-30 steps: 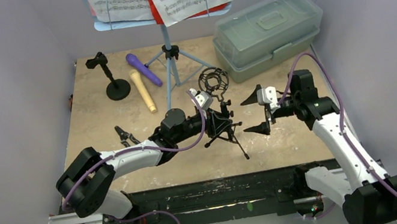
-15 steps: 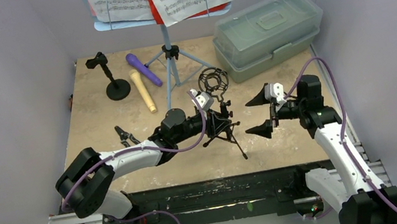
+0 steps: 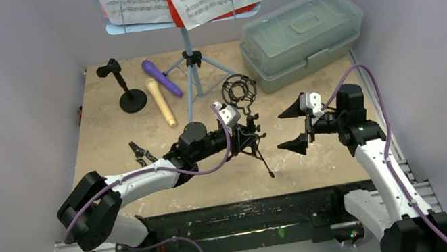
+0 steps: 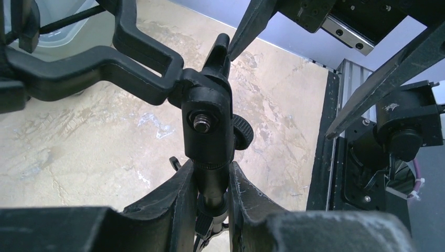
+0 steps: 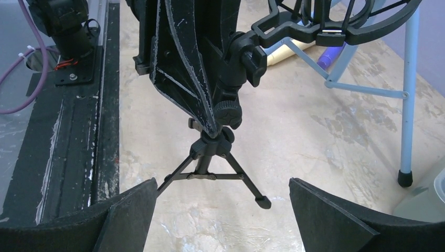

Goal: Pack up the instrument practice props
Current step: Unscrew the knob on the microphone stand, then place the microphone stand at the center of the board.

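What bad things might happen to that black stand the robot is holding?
The left fingers pinch only the thin stem of the tripod mic holder, so it might twist or slip. The plastic box looks shut, so nothing can go in yet.

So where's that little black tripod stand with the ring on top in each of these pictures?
Top external: the tripod holder is at the centre, just left of the open right gripper.
Left wrist: centre, close up, ring arms reaching to the upper left.
Right wrist: upper middle, legs splayed below, ring at the top edge.
Shared landmark: the left gripper clamped on its stem, visible in all three.
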`<state>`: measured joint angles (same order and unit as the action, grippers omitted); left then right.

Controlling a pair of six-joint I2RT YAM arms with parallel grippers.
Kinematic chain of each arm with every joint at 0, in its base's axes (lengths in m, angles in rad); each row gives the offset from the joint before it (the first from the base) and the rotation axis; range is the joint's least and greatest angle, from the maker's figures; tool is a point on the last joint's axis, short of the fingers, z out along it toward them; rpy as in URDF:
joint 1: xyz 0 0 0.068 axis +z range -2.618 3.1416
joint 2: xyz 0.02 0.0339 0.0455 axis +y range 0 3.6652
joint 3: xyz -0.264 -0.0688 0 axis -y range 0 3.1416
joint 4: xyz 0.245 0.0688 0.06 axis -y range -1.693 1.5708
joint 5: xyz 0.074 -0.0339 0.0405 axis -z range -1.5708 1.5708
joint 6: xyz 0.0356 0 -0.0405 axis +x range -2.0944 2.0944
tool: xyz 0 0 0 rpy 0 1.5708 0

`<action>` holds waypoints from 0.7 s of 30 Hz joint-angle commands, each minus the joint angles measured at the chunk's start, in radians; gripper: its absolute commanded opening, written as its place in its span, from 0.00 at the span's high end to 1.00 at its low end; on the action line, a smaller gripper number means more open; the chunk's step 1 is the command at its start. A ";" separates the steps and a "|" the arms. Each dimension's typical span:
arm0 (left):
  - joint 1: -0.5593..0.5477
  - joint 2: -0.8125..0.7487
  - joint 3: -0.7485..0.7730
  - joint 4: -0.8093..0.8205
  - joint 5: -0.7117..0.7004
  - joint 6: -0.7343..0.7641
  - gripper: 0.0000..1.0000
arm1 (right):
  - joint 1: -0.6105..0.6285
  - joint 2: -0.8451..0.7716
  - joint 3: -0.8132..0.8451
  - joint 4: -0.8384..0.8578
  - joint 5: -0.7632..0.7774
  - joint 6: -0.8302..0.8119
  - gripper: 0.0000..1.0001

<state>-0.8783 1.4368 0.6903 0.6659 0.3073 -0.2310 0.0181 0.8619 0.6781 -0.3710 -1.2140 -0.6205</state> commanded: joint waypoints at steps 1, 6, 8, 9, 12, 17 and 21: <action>0.002 -0.073 0.045 0.066 0.017 0.077 1.00 | -0.005 -0.015 -0.013 0.031 0.015 0.013 0.01; 0.001 -0.118 0.051 -0.016 0.034 0.179 1.00 | -0.004 -0.020 -0.013 0.025 0.065 0.005 0.01; 0.001 -0.145 0.059 -0.077 0.046 0.241 1.00 | -0.004 -0.020 -0.009 0.001 0.097 -0.022 0.01; 0.001 -0.158 0.062 -0.100 0.045 0.271 1.00 | -0.005 -0.021 -0.006 -0.017 0.117 -0.045 0.01; 0.001 -0.204 0.069 -0.168 0.025 0.337 1.00 | -0.006 -0.028 0.001 -0.065 0.147 -0.119 0.01; 0.002 -0.319 0.050 -0.266 -0.066 0.409 1.00 | -0.005 -0.041 0.009 -0.118 0.176 -0.203 0.01; 0.012 -0.431 -0.008 -0.303 -0.157 0.441 1.00 | -0.005 -0.039 0.011 -0.162 0.199 -0.277 0.01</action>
<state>-0.8780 1.1339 0.6941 0.3305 0.2523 0.1246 0.0174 0.8322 0.6708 -0.4709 -1.0550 -0.7921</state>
